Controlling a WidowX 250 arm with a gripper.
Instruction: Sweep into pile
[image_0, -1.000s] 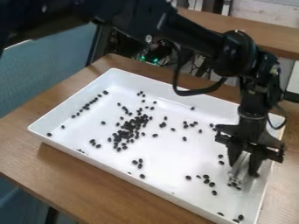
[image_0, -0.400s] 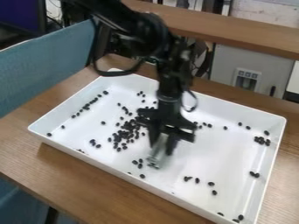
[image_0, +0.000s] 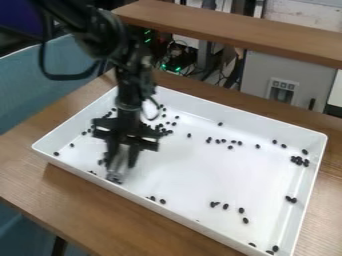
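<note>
The black gripper (image_0: 121, 161) hangs over the left part of the white tray (image_0: 200, 172), its fingers closed around a pale, partly see-through tool (image_0: 117, 169). The tool's lower end is down by the tray's near left wall, with a few dark beans at its tip. Behind and right of the gripper, more black beans (image_0: 160, 128) lie close together, partly covered by the arm. Other beans are scattered: a small cluster (image_0: 300, 160) by the right wall, a loose row (image_0: 224, 141) toward the back, and several (image_0: 241, 210) near the front right.
Raised walls surround the tray, which rests on a brown wooden table (image_0: 73, 190). A blue-grey panel (image_0: 40, 90) stands at the left. Beyond the table are a wooden ledge (image_0: 234, 32), a grey cabinet (image_0: 257, 75) and cables.
The gripper has swung left across the tray with the tool, from the right side past the middle. Beans near the right wall have come into view, while the arm now covers much of the left group.
</note>
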